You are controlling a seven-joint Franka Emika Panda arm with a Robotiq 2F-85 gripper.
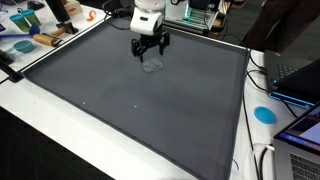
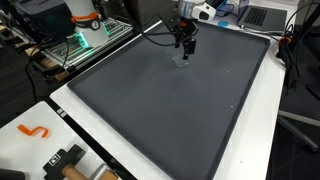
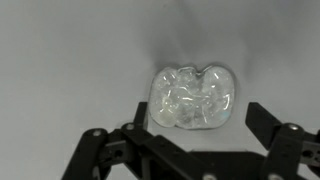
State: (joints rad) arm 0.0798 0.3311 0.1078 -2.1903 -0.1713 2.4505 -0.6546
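Dark grey mat (image 1: 130,100): matt, fine-grained like cloth or rubber, with no glare in both exterior views.
Clear crumpled piece (image 3: 190,98): glossy, looks like thick, soft gel or putty, and the creases catch white highlights.
Black gripper (image 1: 150,55): fingers (image 3: 268,125) matt, hard plastic or coated metal, cannot tell which.
White table border (image 1: 40,130): smooth.

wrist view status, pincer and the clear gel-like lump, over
Pincer open, just above clear gel-like lump. Lump lies on grey mat, not gripped. Nothing in the way.
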